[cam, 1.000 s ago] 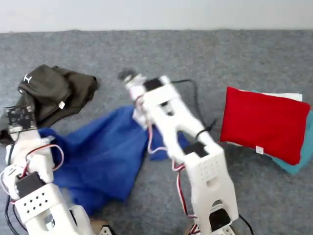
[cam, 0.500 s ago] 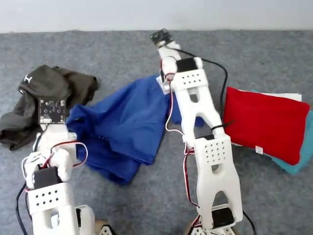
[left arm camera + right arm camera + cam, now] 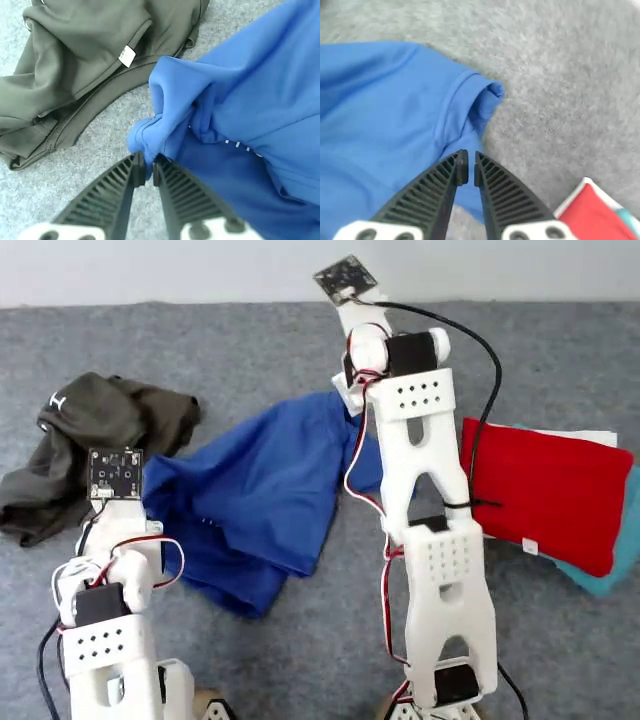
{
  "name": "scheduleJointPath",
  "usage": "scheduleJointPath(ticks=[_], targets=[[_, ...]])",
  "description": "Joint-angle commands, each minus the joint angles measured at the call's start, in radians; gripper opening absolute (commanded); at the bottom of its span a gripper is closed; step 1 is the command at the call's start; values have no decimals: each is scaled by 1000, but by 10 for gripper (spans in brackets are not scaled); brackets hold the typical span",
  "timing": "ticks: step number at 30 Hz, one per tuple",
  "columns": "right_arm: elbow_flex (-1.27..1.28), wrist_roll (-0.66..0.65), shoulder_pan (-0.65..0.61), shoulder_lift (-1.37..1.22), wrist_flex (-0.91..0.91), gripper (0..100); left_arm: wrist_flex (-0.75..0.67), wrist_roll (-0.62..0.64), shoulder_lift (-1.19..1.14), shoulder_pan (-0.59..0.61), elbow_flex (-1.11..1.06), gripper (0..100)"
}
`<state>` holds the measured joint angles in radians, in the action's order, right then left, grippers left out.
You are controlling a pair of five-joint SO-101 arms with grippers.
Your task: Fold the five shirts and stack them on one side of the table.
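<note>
A blue shirt (image 3: 255,505) lies crumpled and half spread at the table's middle. My left gripper (image 3: 145,169) is shut on a bunched corner of the blue shirt (image 3: 240,100), close to a dark olive shirt (image 3: 75,60). My right gripper (image 3: 468,169) is nearly shut and empty above the blue shirt (image 3: 385,115), at the cloth's far side. In the high view the dark olive shirt (image 3: 105,430) sits in a heap at the far left. A folded red shirt (image 3: 545,490) tops a stack at the right, over a teal shirt (image 3: 615,565) and a white one (image 3: 590,436).
The grey carpeted table (image 3: 250,350) is bare along its far side and in front between the arms. The right arm (image 3: 425,490) stretches across the middle, next to the red stack. The left arm (image 3: 100,600) stands at the near left.
The right arm moved toward the table's far side and the left one to the right, dragging the blue shirt with them. The right arm stretched far out.
</note>
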<state>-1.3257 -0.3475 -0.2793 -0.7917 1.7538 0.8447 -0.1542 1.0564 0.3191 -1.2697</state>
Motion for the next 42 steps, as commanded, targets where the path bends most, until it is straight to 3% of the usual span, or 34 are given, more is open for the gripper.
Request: scheduleJointPath(ticks=[1,6,15,22,31,42], targets=[[270,-104,-12,283,47,48,0,11,11,-8,7,13],[760,-307,-64,602,36,9,0,11,12,-8,7,13],[1499,-468,-229,1035,-214,77,0,11,6,-8,7,13],[2022,-427,-409,1250,-570,133,5,11,6,-6,4,13],[2232,-413,-478,1271,-911,133,5,11,6,-6,4,13],[2239,-568,-463,1099,-1013,133,5,11,6,-6,4,13]])
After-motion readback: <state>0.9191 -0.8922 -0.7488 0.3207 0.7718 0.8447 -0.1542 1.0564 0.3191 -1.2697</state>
